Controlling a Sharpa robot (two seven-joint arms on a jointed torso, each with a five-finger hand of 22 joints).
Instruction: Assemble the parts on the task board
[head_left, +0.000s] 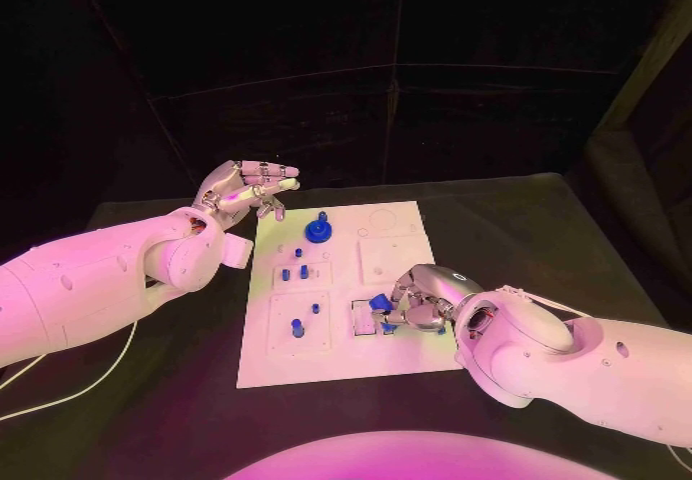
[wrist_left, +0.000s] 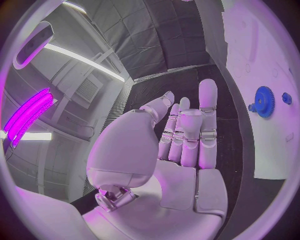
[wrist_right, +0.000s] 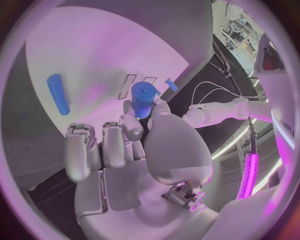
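White plastic made up the single task board (head_left: 411, 225), lying flat in the middle of the black table (head_left: 548, 230), and I counted the blue parts on it from my head view. One toothed gear (head_left: 317, 233) stood near the far end of the board, and my left wrist view showed it too (wrist_left: 264, 101), with a small blue knob (wrist_left: 286, 98) just beside it. Nearer to me, two short pegs (head_left: 296, 272) stood upright side by side in one outlined square, and another two pegs (head_left: 304, 320) stood in the next square, closer to the near edge. My right wrist view showed one long blue bar (wrist_right: 58, 93) lying flat on the board and a small blue sliver (wrist_right: 171, 85) near the board's edge. My right hand (head_left: 415, 300) was down at the board's near right part, fingers curled, pinching a blue cylinder (wrist_right: 143, 98) between its thumb and a fingertip; I could see that piece from the head view too (head_left: 381, 303). My left hand (head_left: 245, 187) hovered above the board's far left corner with its fingers apart and nothing in it.
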